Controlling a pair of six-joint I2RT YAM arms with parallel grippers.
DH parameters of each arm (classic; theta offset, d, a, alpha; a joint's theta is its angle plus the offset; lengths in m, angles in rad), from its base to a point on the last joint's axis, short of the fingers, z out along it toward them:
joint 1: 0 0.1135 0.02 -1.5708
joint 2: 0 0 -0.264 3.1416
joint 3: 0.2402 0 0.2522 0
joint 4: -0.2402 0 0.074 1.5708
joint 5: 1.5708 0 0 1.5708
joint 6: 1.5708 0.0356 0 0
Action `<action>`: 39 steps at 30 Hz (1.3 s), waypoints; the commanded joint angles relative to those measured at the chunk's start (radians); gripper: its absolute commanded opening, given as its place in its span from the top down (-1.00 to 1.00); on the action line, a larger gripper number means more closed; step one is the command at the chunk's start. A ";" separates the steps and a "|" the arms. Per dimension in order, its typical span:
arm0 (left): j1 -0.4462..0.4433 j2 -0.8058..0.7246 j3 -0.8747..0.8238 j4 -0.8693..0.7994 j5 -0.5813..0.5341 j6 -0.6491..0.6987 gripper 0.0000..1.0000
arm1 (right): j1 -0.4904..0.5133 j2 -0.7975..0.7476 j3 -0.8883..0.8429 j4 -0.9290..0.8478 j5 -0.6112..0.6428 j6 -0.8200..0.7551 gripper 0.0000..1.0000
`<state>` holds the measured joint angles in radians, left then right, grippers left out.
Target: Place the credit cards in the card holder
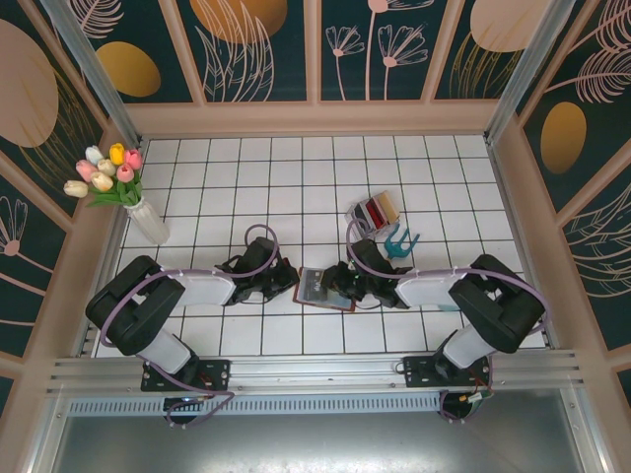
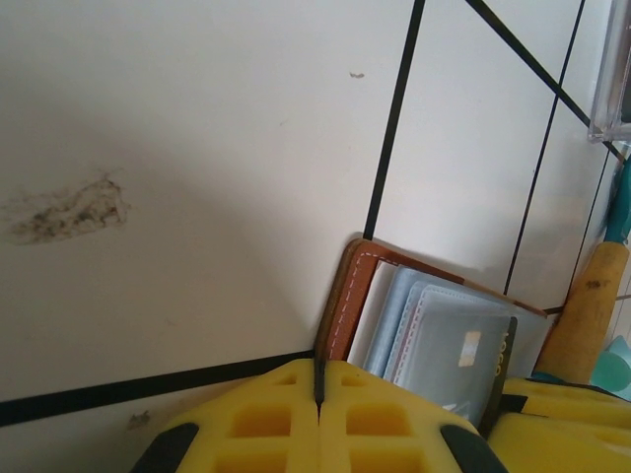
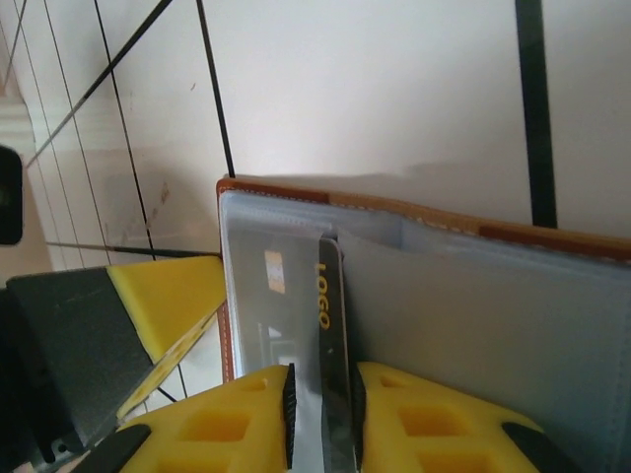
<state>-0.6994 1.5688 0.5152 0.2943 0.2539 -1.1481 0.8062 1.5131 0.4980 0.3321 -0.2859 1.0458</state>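
The card holder [image 1: 325, 289] lies open at bottom centre of the top view. The right gripper [image 3: 320, 399] is open around a dark card [image 3: 330, 315] edge-on at a pocket mouth, not yet seated. The left gripper [image 2: 318, 384] is clamped on the holder's leather edge. Other credit cards [image 1: 379, 210] wait in the clear box [image 1: 357, 211] up right, their count unclear

1 card holder [image 1: 315, 293], 1 grey card [image 3: 332, 325], 1 clr box [image 1: 375, 210], 1 vase [image 1: 150, 223], 2 end effectors (L [image 2: 318, 384], R [image 3: 322, 389]).

Bright, even overhead light; soft shadow along card holder [image 3: 473, 315]; near-field blur.
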 commanded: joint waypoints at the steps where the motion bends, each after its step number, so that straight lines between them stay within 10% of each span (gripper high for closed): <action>1: -0.005 -0.011 -0.018 0.000 0.001 -0.012 1.00 | 0.005 -0.049 0.017 -0.121 0.000 -0.066 0.49; 21: -0.006 -0.006 -0.018 0.015 0.008 -0.021 1.00 | 0.017 0.000 0.095 -0.089 -0.124 -0.133 0.73; 39: -0.006 -0.020 -0.041 -0.022 -0.050 -0.021 1.00 | -0.010 -0.047 0.106 -0.586 0.220 -0.296 0.65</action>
<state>-0.6998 1.5620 0.4999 0.3111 0.2424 -1.1576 0.8043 1.4433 0.5854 -0.0868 -0.1890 0.8024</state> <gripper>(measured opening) 0.061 0.181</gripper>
